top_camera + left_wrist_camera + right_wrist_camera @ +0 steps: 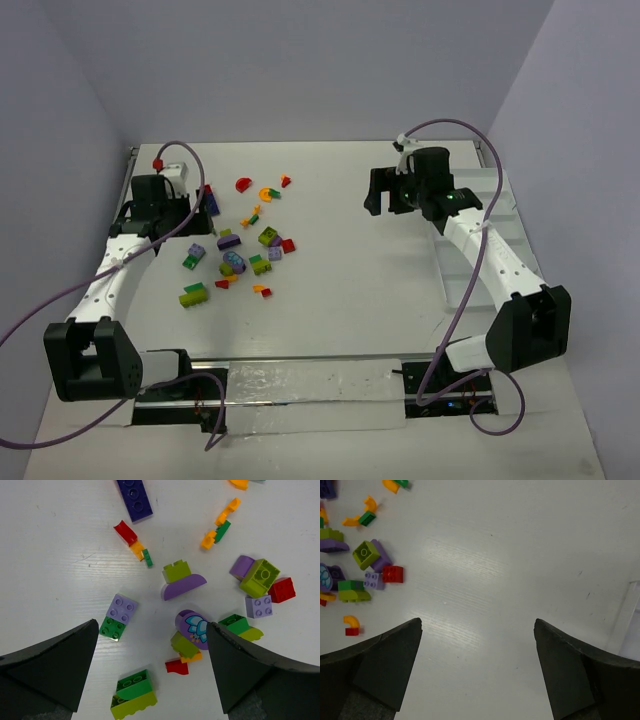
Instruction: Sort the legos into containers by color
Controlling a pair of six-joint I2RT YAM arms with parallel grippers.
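A white table (340, 290) fills the scene, closed in by pale lilac walls (300, 60) at the back and on both sides. A clear plastic strip (310, 390) lies along the near edge between the two arm bases.

The legos (240, 250) lie scattered loose on the left half of the table, none of them in the tray. The long white tray (510, 215) sits along the right edge, partly hidden under the right arm, and well apart from the bricks.

The left arm reaches forward from its base along the left side, and its wrist points down over the left edge of the scatter. The left gripper (151, 630) hangs released, jaws spread wide with nothing between them. Below it lie a rounded purple piece with a flower print (192, 627), a lilac brick touching a green one (118, 617), and a green-on-lime stack (132, 695). A long dark purple brick (134, 497) lies farther off.

The right arm stretches from the right base over the tray and bends inward toward the table's middle. The right gripper (477, 625) is also released and holds nothing, hanging over bare table. The legos lie off to its left, and a corner of the tray shows at its right.
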